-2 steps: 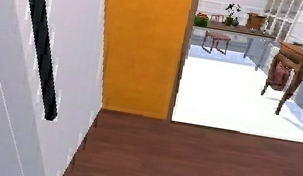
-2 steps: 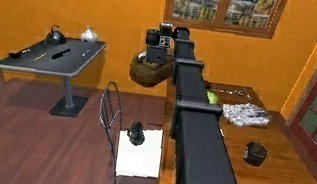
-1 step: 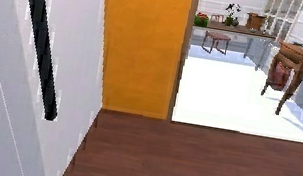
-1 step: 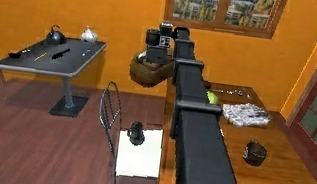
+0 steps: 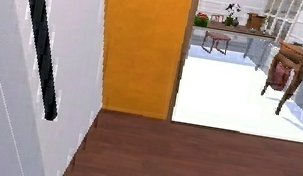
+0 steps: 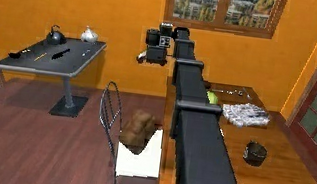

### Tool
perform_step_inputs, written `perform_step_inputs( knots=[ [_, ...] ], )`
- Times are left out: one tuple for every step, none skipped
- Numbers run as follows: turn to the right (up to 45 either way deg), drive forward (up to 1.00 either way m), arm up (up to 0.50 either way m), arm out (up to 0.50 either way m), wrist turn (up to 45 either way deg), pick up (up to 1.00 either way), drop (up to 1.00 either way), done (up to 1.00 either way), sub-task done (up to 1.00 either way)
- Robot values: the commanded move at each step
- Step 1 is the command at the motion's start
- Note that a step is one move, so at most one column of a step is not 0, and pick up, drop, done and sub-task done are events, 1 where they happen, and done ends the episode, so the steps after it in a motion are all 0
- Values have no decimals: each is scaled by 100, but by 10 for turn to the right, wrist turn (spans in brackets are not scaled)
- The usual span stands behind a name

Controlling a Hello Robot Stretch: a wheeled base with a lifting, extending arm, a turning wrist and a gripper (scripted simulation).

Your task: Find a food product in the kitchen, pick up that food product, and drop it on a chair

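- Gripper (image 6: 151,51): holds nothing; bare orange wall behind it.
- Brown food lump (image 6: 140,128): lies on the chair (image 6: 143,161) seat, just beside the arm (image 6: 196,135).
- Forward view: open wood floor (image 5: 198,164) meets a doorway (image 5: 252,82) at the right.

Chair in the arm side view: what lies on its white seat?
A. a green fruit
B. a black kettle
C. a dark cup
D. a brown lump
D: a brown lump rests on the seat of the chair, while the kettle stands on the grey table.
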Motion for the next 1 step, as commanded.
perform_step_inputs(
  knots=[
    [0, 0, 0, -10, 0, 0, 0, 0, 0]
  ],
)
